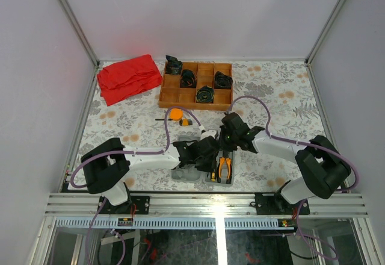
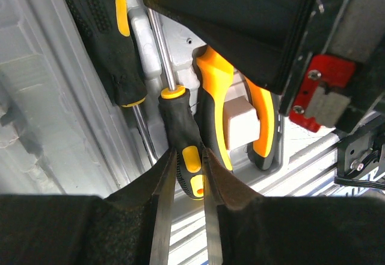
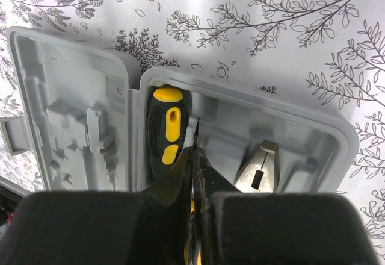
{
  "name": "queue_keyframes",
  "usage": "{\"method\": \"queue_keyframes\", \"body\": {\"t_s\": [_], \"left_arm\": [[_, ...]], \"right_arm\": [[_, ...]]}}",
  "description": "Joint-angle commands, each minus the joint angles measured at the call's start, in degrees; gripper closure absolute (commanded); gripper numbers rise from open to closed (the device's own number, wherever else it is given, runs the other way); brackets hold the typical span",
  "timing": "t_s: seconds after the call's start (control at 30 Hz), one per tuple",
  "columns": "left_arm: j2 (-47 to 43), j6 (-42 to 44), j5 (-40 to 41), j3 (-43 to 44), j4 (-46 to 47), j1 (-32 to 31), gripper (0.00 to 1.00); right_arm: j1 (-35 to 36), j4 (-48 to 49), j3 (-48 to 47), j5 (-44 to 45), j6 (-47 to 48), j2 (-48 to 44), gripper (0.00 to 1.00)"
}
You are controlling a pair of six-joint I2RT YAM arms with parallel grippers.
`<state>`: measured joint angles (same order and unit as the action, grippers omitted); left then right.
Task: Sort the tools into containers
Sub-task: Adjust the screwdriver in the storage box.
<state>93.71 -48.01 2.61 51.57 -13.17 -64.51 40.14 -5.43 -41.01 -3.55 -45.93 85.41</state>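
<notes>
- Floral table is carrying the open grey case.
- Left gripper is pinching a black-and-yellow screwdriver by its handle.
- Right gripper is down in the case, closed on the screwdriver's shaft near its tip.

We look down on a flower-patterned table, plain pale walls rising beyond the pliers; a folded red cloth lies beyond and left of them.

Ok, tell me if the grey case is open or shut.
Open: the case lies spread flat, screwdriver and pliers showing in its recesses.
</notes>
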Motion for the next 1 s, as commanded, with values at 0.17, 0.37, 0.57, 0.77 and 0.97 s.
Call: {"method": "queue_keyframes", "body": {"t_s": [0.17, 0.37, 0.57, 0.77, 0.97], "left_arm": [[1.54, 0.28, 0.6, -1.89, 0.64, -0.39, 0.81], [1.5, 0.37, 0.47, -1.91, 0.62, -0.44, 0.81], [1.28, 0.39, 0.72, -2.17, 0.05, -0.36, 0.82], [1.86, 0.16, 0.31, -1.27, -3.88, -0.58, 0.98], [2.1, 0.06, 0.0, -0.95, -5.63, -0.68, 1.0]], "right_arm": [[0.73, -2.44, -3.29, 4.04, 1.81, 3.7, 0.98], [0.86, -7.27, -5.73, 5.93, 4.42, 8.24, 1.0], [0.9, -12.62, -8.01, 6.52, 8.53, 13.33, 1.0], [0.99, -15.44, -8.6, 6.41, 10.46, 18.03, 1.0], [2.55, -20.62, -10.86, 10.36, 12.04, 21.64, 1.0]]}}
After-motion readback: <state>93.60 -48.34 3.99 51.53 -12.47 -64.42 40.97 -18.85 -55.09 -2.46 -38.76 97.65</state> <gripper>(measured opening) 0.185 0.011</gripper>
